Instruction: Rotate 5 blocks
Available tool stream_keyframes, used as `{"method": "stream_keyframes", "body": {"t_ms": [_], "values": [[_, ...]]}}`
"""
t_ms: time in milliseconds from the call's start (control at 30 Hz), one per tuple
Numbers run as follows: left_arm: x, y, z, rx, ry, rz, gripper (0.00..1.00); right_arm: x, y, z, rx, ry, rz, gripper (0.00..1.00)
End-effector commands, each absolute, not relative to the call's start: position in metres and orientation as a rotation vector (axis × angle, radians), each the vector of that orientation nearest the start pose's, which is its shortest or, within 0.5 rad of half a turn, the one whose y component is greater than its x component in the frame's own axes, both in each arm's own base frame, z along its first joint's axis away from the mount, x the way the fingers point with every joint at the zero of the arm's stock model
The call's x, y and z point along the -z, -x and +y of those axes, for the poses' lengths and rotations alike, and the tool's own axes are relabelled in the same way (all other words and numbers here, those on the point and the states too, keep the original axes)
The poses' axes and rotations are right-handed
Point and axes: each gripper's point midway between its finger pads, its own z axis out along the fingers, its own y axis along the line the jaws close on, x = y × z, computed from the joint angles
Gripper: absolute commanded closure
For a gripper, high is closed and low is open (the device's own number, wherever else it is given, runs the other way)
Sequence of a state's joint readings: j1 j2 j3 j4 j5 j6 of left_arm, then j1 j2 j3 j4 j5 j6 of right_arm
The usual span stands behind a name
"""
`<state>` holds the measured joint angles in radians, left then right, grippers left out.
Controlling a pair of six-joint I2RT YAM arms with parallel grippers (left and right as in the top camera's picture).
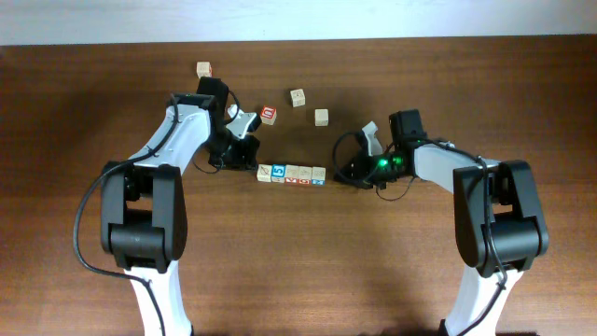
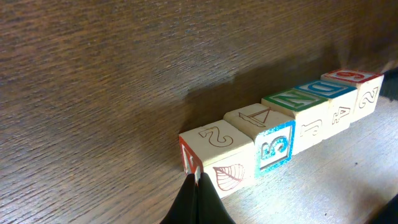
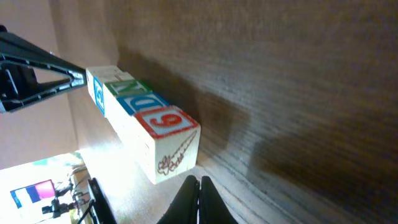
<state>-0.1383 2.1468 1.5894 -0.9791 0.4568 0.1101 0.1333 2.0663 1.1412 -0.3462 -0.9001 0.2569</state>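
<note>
Five blocks (image 1: pixel 292 175) lie on the bench (image 1: pixel 298 271) in one touching row, long axis running claw to claw. Left claw (image 2: pixel 196 183), pinched shut and empty, sits at the nearest block's (image 2: pixel 217 155) corner. Right claw (image 3: pixel 199 186), likewise shut, stands just short of the opposite end.

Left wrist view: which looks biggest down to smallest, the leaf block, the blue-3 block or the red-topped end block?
1. leaf block
2. blue-3 block
3. red-topped end block
Nearness to the camera causes this; their true sizes look alike.
</note>
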Motion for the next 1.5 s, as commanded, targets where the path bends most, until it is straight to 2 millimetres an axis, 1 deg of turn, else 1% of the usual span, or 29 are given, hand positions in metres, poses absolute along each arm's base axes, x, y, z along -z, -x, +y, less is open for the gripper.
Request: {"method": "stream_keyframes", "body": {"t_ms": [0,300,567,600,700,800,900,1133,1233,1467], "values": [[-0.036,-0.395,-0.137,0.734,-0.385,2.994,1.0,-0.013,-0.368,0.191,-1.418,0.061,2.704,0.95],[-0.037,-0.395,-0.139,0.761,-0.385,2.989,1.0,-0.012,-0.368,0.201,-1.427,0.079,2.699,0.95],[-0.037,-0.393,-0.139,0.761,-0.383,2.995,1.0,-0.011,-0.368,0.202,-1.421,0.08,2.702,0.96],[-0.037,-0.393,-0.139,0.757,-0.377,2.998,1.0,-0.011,-0.368,0.201,-1.418,0.074,2.705,0.95],[-0.033,-0.395,-0.132,0.695,-0.269,3.038,1.0,-0.011,-0.368,0.202,-1.418,0.077,2.705,0.95],[-0.034,-0.396,-0.132,0.699,-0.185,3.05,1.0,-0.01,-0.368,0.203,-1.414,0.08,2.707,0.96],[-0.034,-0.397,-0.133,0.702,-0.151,3.054,1.0,-0.01,-0.368,0.203,-1.414,0.081,2.705,0.95],[-0.033,-0.392,-0.138,0.693,-0.163,3.071,1.0,-0.01,-0.368,0.203,-1.414,0.076,2.707,0.95],[-0.028,-0.393,-0.131,0.588,-0.136,3.094,1.0,-0.01,-0.368,0.203,-1.414,0.077,2.707,0.96],[-0.028,-0.393,-0.131,0.583,-0.134,3.094,1.0,-0.01,-0.368,0.203,-1.414,0.077,2.707,0.96]]}}
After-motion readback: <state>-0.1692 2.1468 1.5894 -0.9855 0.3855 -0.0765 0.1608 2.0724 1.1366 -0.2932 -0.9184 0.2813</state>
